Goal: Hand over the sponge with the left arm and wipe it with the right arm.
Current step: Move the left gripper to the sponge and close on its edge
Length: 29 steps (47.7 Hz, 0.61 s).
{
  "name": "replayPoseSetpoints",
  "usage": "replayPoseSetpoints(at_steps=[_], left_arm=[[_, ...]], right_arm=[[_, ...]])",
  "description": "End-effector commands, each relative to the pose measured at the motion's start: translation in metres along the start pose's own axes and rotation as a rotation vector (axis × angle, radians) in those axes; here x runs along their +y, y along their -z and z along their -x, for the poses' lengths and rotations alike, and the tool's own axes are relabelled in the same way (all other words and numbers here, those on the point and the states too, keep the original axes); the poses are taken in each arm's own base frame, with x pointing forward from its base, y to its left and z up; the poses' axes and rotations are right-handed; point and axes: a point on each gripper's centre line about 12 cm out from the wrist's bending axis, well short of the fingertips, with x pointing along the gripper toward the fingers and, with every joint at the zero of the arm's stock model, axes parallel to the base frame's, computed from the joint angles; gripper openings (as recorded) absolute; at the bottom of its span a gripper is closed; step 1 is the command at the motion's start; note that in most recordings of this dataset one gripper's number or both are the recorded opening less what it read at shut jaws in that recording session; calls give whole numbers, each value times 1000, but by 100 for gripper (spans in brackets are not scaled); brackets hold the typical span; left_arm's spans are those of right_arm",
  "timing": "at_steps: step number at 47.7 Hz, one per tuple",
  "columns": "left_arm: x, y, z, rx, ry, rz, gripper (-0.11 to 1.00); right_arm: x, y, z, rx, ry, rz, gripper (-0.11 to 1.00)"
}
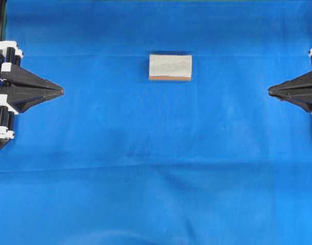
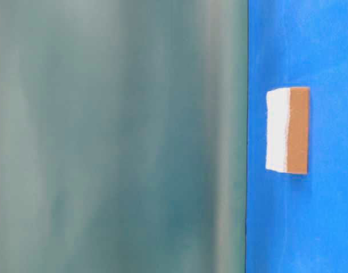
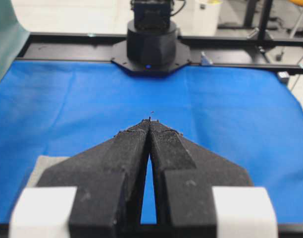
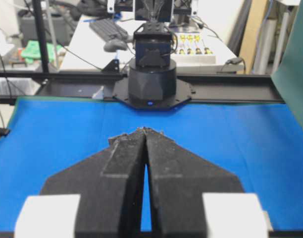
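The sponge lies flat on the blue cloth, grey-white speckled face up, with an orange-brown layer along its near edge. It also shows in the table-level view, and a corner of it shows in the left wrist view. My left gripper is at the left edge of the overhead view, shut and empty, well apart from the sponge; it also shows in its wrist view. My right gripper is at the right edge, shut and empty, and shows in its wrist view.
The blue cloth covers the table. A green backdrop stands behind the table. Each wrist view shows the opposite arm's black base, in the left wrist view and in the right wrist view, on a black frame rail.
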Motion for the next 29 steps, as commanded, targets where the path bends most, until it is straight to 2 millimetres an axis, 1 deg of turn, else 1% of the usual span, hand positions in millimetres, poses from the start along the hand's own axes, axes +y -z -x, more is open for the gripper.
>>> replayPoseSetpoints(at_steps=[1,5,9,13,17,25,27,29], left_arm=[[2,-7,-3,-25,-10,5,0],[2,-6,-6,-14,-14,-18,0],[9,-3,-12,2,-44,-44,0],[17,4,-21,42,-78,-66,0],[29,15,-32,89,-125,-70,0],[50,34,-53,170,-191,-72,1],[55,39,-60,195,-206,-69,4],[60,42,-66,215,-218,-68,12]], right_arm=[[-2,-7,-3,-15,7,18,0],[-2,-7,-7,0,11,18,0],[-4,-6,-11,26,20,18,0],[-6,-4,-15,46,26,18,0],[-7,-3,-17,59,29,18,0],[-7,-1,-19,68,29,18,0],[-7,0,-18,68,29,18,0],[-7,0,-18,68,31,18,0]])
